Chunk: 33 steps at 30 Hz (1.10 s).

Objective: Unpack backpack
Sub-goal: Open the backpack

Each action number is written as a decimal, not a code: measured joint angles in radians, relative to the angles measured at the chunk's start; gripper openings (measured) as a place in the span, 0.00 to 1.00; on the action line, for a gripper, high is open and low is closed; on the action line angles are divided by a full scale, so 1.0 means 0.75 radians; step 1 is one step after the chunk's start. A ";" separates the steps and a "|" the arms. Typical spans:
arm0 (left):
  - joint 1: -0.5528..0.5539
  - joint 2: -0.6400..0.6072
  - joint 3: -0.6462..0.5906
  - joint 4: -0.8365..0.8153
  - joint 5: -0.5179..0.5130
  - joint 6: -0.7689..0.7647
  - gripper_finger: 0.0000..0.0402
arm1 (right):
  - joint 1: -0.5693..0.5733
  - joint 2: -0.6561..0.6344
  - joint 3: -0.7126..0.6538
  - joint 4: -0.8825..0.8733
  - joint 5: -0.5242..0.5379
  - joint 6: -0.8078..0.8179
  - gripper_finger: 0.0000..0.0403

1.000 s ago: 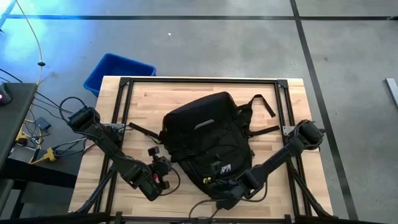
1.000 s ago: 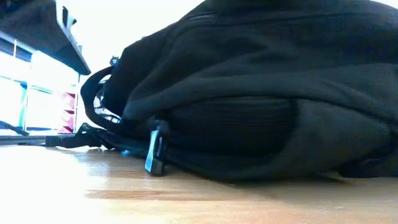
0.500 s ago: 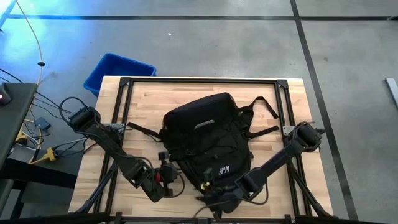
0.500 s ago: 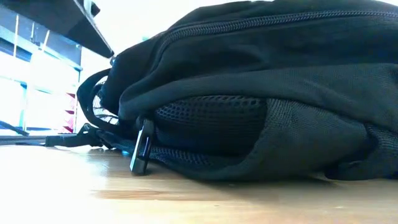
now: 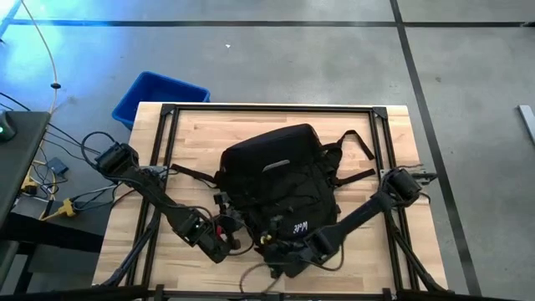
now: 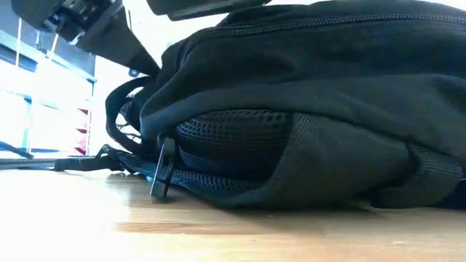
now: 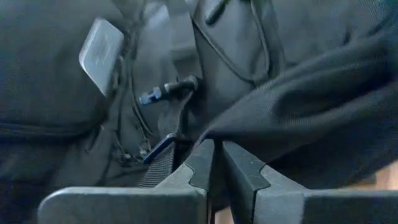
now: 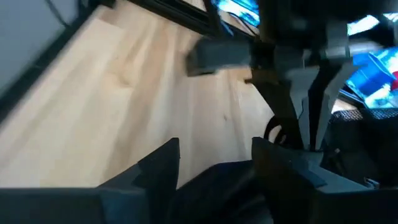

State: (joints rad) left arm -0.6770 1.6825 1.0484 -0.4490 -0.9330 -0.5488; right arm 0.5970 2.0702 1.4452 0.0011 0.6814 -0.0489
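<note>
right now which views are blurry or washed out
Low view: the room behind the backpack is blown out white, and the table nearest the lens is soft. Right wrist view: motion-smeared, the left arm's hand beyond streaky. Left wrist view: dim, the near fabric out of focus. High view: evenly lit, with blue glare on the floor at the top left.

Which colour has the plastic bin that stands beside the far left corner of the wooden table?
The plastic bin is bright blue, clearest in the high view.

Backpack (image 5: 280, 180) logo, readable in the high view.
</note>
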 joint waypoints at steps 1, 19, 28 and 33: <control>-0.009 0.000 0.010 -0.001 -0.012 0.019 0.01 | -0.008 0.000 0.000 0.002 0.005 0.000 0.52; -0.120 -0.001 0.065 -0.018 -0.106 0.099 0.00 | 0.006 -0.020 0.166 -0.573 0.115 0.293 0.59; -0.135 -0.011 0.067 -0.062 -0.086 0.096 0.00 | -0.024 0.070 0.193 -0.339 0.085 0.156 0.61; -0.187 -0.020 0.141 -0.198 -0.102 0.031 0.00 | -0.086 0.156 0.238 -0.304 0.072 0.123 0.64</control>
State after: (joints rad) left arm -0.8170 1.6676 1.1541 -0.5977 -1.0094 -0.5254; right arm 0.5326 2.1873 1.6238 -0.2271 0.7355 0.0434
